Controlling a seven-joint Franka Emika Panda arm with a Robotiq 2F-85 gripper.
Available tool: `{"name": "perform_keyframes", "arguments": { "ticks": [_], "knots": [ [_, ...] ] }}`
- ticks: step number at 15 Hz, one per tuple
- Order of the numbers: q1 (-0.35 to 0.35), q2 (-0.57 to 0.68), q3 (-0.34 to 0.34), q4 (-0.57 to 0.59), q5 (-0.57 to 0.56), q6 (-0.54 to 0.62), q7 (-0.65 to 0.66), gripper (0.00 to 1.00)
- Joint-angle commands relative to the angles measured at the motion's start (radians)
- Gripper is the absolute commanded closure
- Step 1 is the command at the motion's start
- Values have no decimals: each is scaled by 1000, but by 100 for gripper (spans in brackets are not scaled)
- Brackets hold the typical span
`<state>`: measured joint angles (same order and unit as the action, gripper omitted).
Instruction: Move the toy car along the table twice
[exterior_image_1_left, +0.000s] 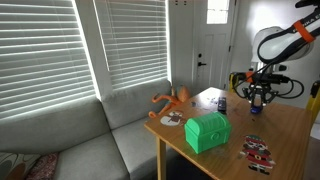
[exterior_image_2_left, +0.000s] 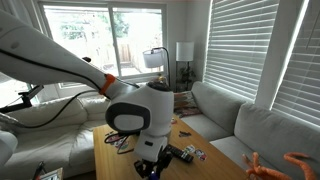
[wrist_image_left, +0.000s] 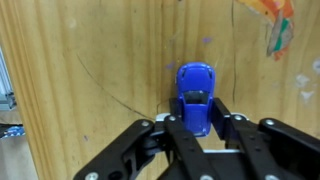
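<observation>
In the wrist view the toy car (wrist_image_left: 196, 95) is small and blue, lying flat on the light wooden table (wrist_image_left: 90, 70). My gripper (wrist_image_left: 197, 122) is shut on the car's rear half, one finger pad pressing each side, with the car's front sticking out beyond the fingertips. In an exterior view my gripper (exterior_image_1_left: 258, 97) is low over the far part of the table (exterior_image_1_left: 285, 130); the car can be seen there. In an exterior view part of the car shows between the fingertips, and my gripper (exterior_image_2_left: 150, 166) is down at the table (exterior_image_2_left: 215, 168).
A green chest (exterior_image_1_left: 208, 131) stands near the table's front edge. An orange toy (exterior_image_1_left: 175, 100), a black remote and red-and-white toys (exterior_image_1_left: 258, 152) lie around it. A grey sofa (exterior_image_1_left: 70, 140) stands beside the table.
</observation>
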<state>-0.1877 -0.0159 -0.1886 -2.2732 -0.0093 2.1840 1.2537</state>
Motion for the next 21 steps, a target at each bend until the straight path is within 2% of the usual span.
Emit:
{"name": "perform_keyframes", "arguments": {
  "ticks": [1, 5, 13, 16, 21],
  "knots": [
    [30, 1, 33, -28, 51, -11, 56, 90],
    [54, 6, 56, -26, 36, -15, -30, 90],
    [103, -13, 109, -35, -25, -96, -247, 90],
    [128, -17, 137, -29, -23, -142, -294, 90],
    [156, -15, 170, -31, -26, -169, -267, 90]
  ]
}}
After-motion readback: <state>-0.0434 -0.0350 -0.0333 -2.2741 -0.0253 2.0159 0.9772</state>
